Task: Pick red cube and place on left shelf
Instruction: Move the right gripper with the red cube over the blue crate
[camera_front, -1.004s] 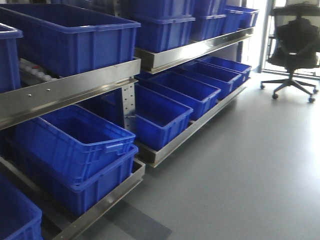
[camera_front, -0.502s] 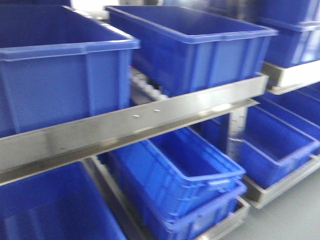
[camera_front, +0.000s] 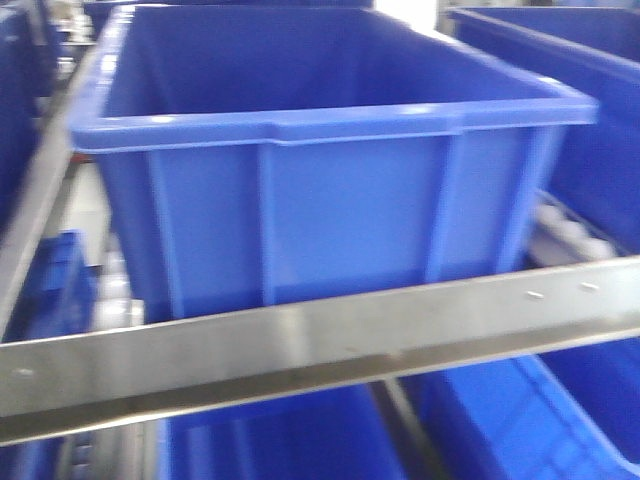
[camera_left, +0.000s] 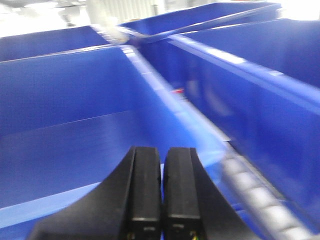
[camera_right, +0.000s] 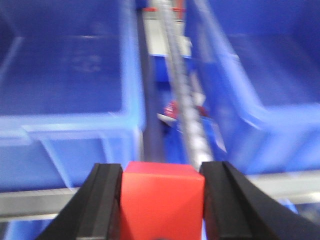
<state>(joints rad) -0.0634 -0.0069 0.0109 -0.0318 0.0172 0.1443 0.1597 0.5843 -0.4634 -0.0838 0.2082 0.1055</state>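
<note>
The red cube (camera_right: 161, 200) sits between the black fingers of my right gripper (camera_right: 161, 172), which is shut on it and holds it in front of the shelf's steel front rail (camera_right: 45, 204). The shelf shows in the front view as a riveted steel rail (camera_front: 300, 350) carrying a large blue crate (camera_front: 320, 170). White rollers (camera_right: 192, 130) run between two blue crates in the right wrist view. My left gripper (camera_left: 161, 155) is shut and empty, its fingers pressed together above a blue crate (camera_left: 65, 115). Neither gripper shows in the front view.
Blue crates fill the shelf on both sides (camera_right: 65, 65) (camera_right: 265, 75). A roller track (camera_left: 255, 195) lies right of the left gripper. More crates sit on the level below (camera_front: 530, 420). A small red item (camera_right: 172, 107) lies beside the rollers.
The front view has swung left and closed in on the rack: the floor and chair are gone, and one blue crate behind the steel rail now fills the frame.
</note>
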